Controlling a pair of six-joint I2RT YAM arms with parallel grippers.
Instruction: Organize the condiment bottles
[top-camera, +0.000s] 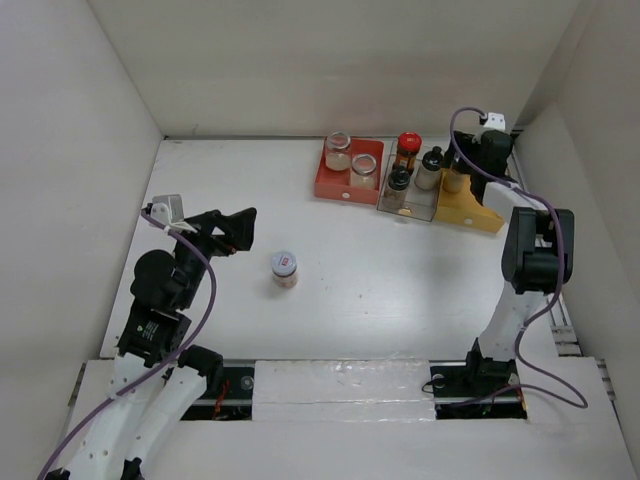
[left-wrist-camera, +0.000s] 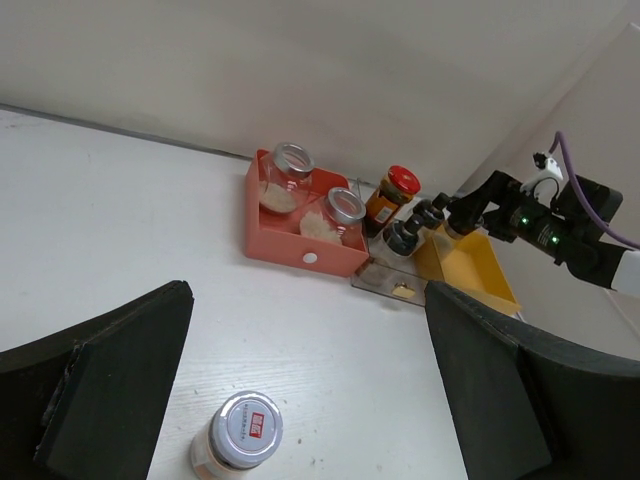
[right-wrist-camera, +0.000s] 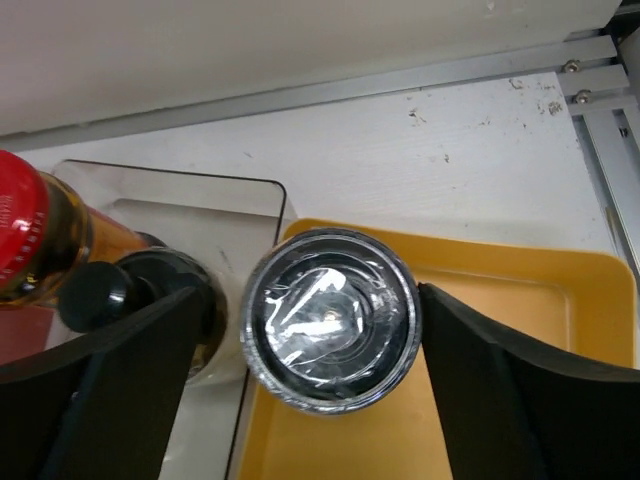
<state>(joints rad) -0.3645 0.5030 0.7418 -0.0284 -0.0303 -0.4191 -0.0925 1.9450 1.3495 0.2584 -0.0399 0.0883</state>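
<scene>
the white table takes up most of the view. the left arm sits low on its side, and the right arm stretches out to the far corner. three square trays line the back, touching: the red tray, the clear tray and the yellow tray.

the red one holds two clear glass jars. the clear one holds a red-capped bottle and two black-capped bottles.

the right gripper is spread around a foil-topped jar, which stands in the yellow tray by the clear tray. one finger is at its side and the other is clear of it.

the left gripper gapes wide and empty. a silver-lidded jar stands alone mid-table, near it but apart.
</scene>
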